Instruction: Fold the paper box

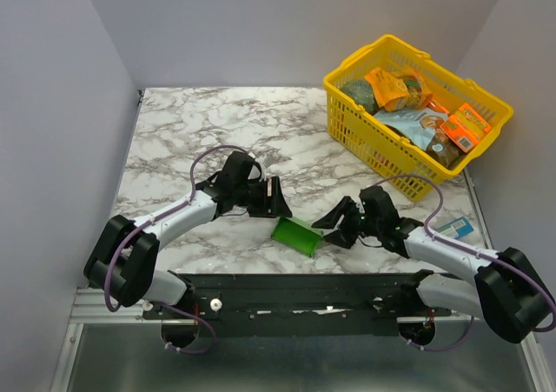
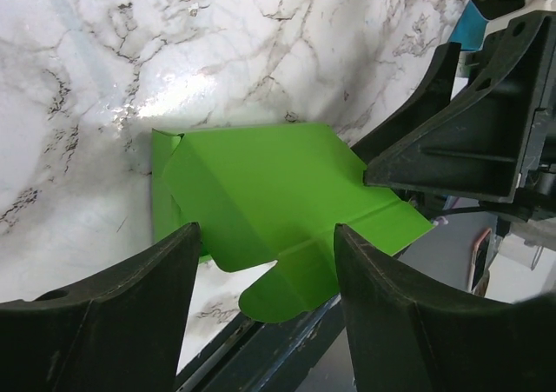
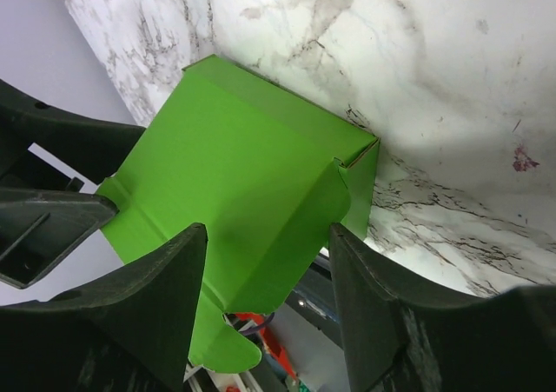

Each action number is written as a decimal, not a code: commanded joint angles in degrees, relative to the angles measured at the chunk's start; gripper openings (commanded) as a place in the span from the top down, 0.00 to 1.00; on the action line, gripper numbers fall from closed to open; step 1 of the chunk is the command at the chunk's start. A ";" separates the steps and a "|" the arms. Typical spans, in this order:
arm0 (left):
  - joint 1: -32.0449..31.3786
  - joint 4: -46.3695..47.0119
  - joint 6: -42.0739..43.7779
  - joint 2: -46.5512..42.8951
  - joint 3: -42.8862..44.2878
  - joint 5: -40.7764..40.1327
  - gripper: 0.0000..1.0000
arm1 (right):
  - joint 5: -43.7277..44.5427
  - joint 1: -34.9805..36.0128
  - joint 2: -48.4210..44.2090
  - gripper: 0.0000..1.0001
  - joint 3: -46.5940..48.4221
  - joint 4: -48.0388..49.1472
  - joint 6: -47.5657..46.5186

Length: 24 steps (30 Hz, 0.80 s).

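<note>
Mid-fold: paper box [image 1: 295, 236] half-formed at near edge of surface [image 1: 217, 122]. Left claw [image 1: 276, 199] and right claw [image 1: 334, 222] both agape, gripping nothing. Next, likely: press loose flap [image 2: 287, 292] shut.

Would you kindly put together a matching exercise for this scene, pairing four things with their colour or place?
Things:
1. paper box
2. plastic basket
3. blue-and-white pack
4. table top

Descriptions:
A. yellow, holding food packs, at the far right corner
B. white marble pattern with grey veins
C. bright green, at the middle of the near edge
D. lying flat at the right edge, near side

Pairs: 1-C, 2-A, 3-D, 4-B
</note>
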 commanded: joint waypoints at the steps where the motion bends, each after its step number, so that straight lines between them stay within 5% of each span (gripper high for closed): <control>1: -0.93 3.09 -2.14 -1.74 -1.48 2.51 0.31 | -0.54 0.95 0.86 0.35 -0.47 3.57 1.68; 15: -4.01 10.83 -6.89 0.11 -4.91 3.38 0.56 | 0.69 1.92 2.88 0.40 1.38 5.42 2.39; 24: -4.09 12.15 -4.61 2.30 -7.11 2.77 0.57 | 0.60 2.10 4.46 0.41 2.43 7.00 2.91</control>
